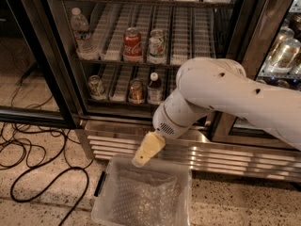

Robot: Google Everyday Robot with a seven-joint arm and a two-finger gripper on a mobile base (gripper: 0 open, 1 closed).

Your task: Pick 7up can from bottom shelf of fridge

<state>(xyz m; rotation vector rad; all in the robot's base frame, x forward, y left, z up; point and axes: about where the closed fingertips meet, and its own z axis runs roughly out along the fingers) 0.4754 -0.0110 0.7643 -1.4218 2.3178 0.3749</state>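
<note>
The 7up can (96,85), dull green and silvery, stands at the left of the bottom shelf (117,98) of the fridge (225,152). An orange-brown can (136,91) and a small bottle with a white cap (154,87) stand to its right on the same rack. My gripper (146,150), a beige tip on the thick white arm (221,95), hangs in front of the ribbed steel base. It is below and to the right of the 7up can, outside the fridge and apart from it. The arm hides the right part of the bottom shelf.
A clear plastic bin (106,206) sits on the floor under the gripper. The shelf above holds a water bottle (81,32), a red cola can (132,44) and a white-and-green can (157,46). The black-framed glass door (33,112) stands at the left. Black cables (42,173) lie on the floor.
</note>
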